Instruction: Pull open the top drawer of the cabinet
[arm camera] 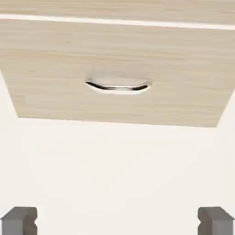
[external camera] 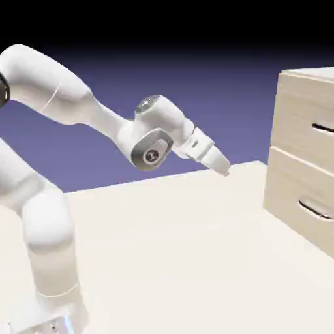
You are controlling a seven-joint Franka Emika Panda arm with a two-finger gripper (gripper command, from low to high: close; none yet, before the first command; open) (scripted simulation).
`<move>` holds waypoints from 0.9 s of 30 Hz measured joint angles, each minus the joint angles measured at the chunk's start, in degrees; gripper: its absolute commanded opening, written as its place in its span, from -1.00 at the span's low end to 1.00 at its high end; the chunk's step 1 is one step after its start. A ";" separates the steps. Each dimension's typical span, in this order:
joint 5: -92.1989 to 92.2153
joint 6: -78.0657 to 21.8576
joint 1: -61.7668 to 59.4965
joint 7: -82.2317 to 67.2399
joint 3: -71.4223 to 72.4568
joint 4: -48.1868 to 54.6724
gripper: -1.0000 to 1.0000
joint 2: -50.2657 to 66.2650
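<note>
End effector open, tips spread wide, nothing between them; hangs over table, well apart from cabinet, pitched down toward it. Landmark = cabinet. Top drawer is cabinet's upper front panel, above lower drawer; in ext. view it lies to the right of the end effector & higher. Its handle, a slim bar, runs crosswise on the panel, long axis looks approx. horiz. Hand view has the lower drawer's handle ahead, so aim is prob. too low: next move likely needs up + toward cabinet, w/ wrist levelled. Nothing seen in the way; risk = hooking the lower handle instead. Top drawer looks shut.
</note>
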 measured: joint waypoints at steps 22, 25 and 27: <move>-44.75 -8.21 -14.35 -54.82 28.38 19.70 0.00 34.70; -50.85 -9.33 -16.45 -62.29 32.25 22.39 0.00 39.43; -54.92 -10.08 -17.76 -67.28 34.83 24.18 0.00 42.59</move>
